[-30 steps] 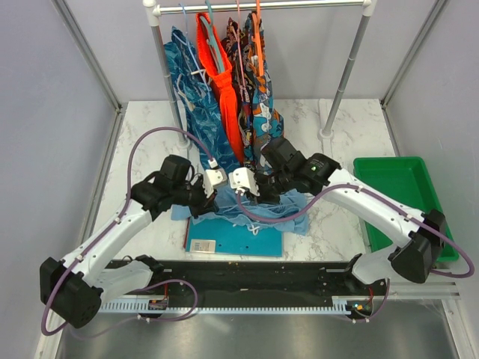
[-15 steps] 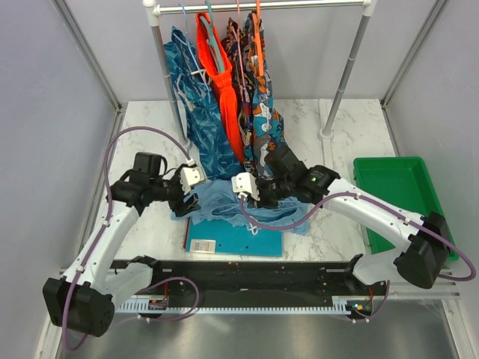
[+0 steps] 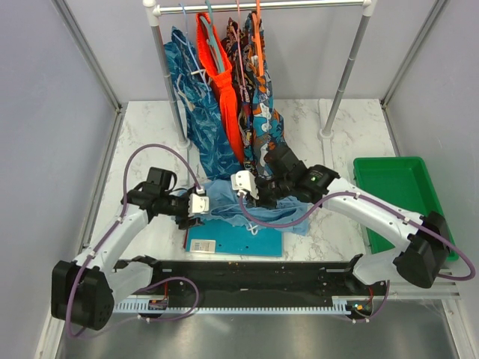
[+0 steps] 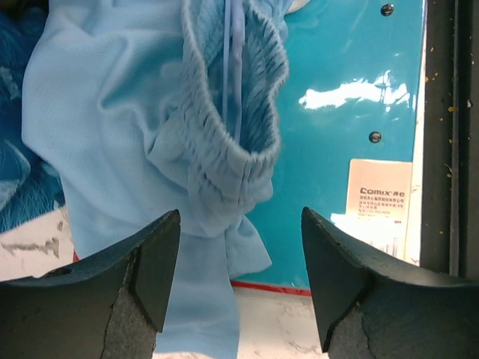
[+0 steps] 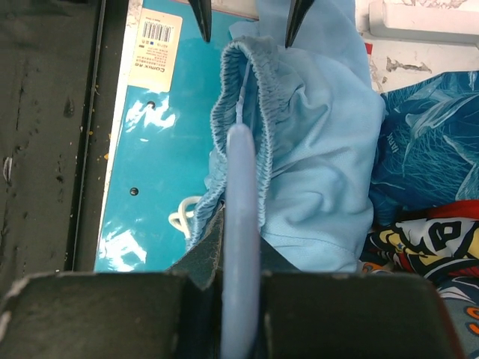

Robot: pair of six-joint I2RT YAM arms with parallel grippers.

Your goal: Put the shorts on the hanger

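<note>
L claw (image 4: 239,218) wide open, empty, just off shorts (image 4: 112,127) waistband; R claw (image 5: 241,275) clamped on hanger (image 5: 241,172) wire, its end at same waistband's opening.

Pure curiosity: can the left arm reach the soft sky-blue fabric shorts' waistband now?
Probably yes. The left gripper is open, the waistband of the sky-blue shorts just ahead of it, nothing between. The right gripper's thin pale blue wire hanger enters from the opposite side.
</note>
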